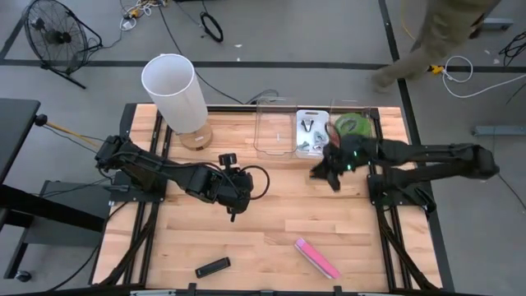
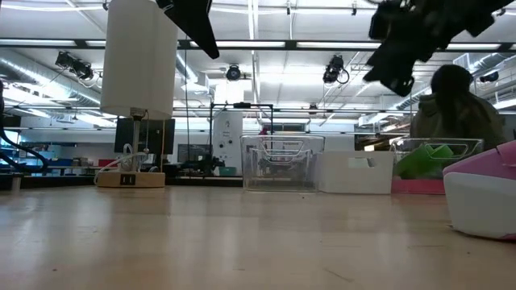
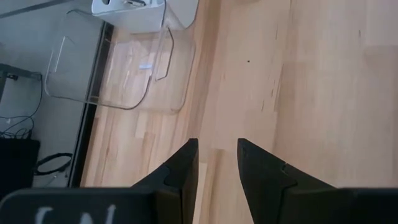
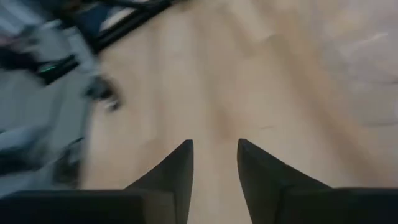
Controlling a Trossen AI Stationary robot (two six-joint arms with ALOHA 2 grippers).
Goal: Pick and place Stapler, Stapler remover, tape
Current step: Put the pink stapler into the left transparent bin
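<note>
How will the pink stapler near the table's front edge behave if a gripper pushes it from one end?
The pink stapler lies flat, long and narrow, so it will probably slide, not roll. A push at one end may turn it. Its smooth shell might slip between the fingers.

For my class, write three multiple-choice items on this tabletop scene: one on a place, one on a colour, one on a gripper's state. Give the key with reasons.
1. Where does the pink stapler lie?
A. near table edge
B. in the clear bin
C. under the lamp

2. What colour is the lamp's cylindrical shade?
A. red
B. white
C. black

3. How is the left gripper?
A. shut on tape
B. open, empty
C. out of view

Key: 1 A, the high view shows it on bare wood at the near edge; 2 B, the shade is white; 3 B, bare wood shows between its fingers.
</note>
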